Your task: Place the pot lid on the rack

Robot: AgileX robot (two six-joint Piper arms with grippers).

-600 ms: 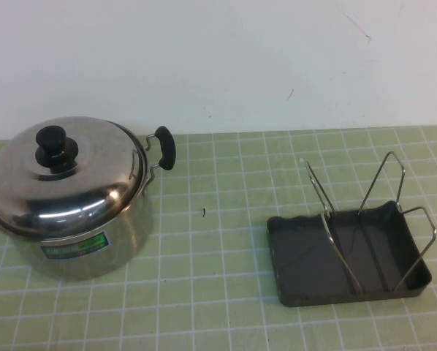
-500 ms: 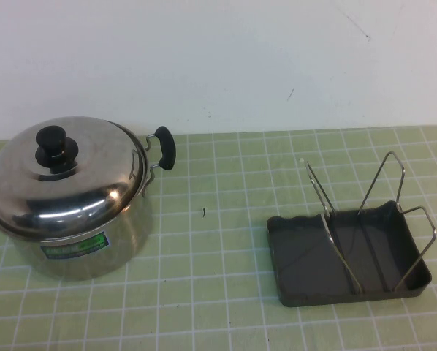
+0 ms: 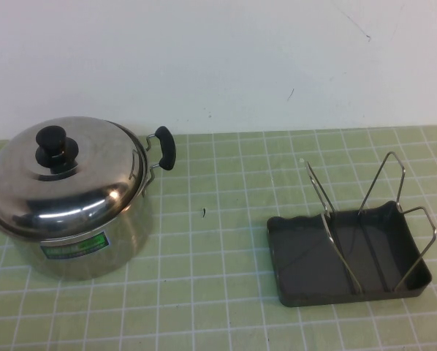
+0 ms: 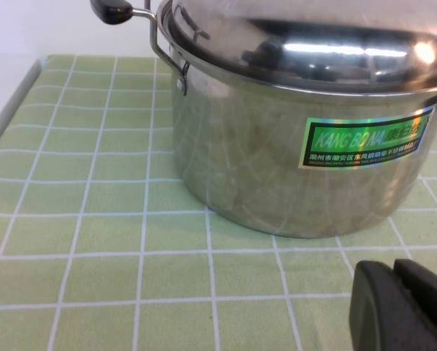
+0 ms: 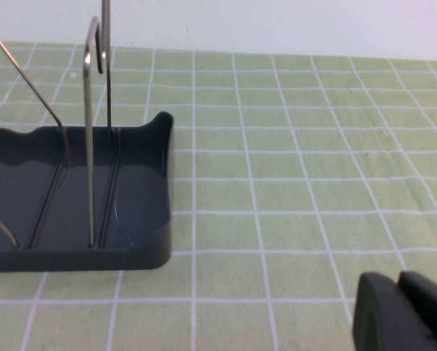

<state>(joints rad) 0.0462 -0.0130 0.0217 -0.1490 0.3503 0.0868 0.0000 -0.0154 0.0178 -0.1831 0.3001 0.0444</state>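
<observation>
High view shows the pot lid [image 3: 65, 175] on its pot [image 3: 94, 241], rack [image 3: 350, 259] empty; both tools are shut or nearly so, so reaching comes next.

A staged test bench: green gridded mat [image 3: 226, 219] against a bare white wall [image 3: 218, 58].

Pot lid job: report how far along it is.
Nothing looks done: the pot lid sits on the pot. Nothing is in hand: the left gripper shows low beside the pot, the right gripper low beside the rack, neither in the high view. Left: grasp the lid, carry it over, set it between the rack's wire loops.
</observation>
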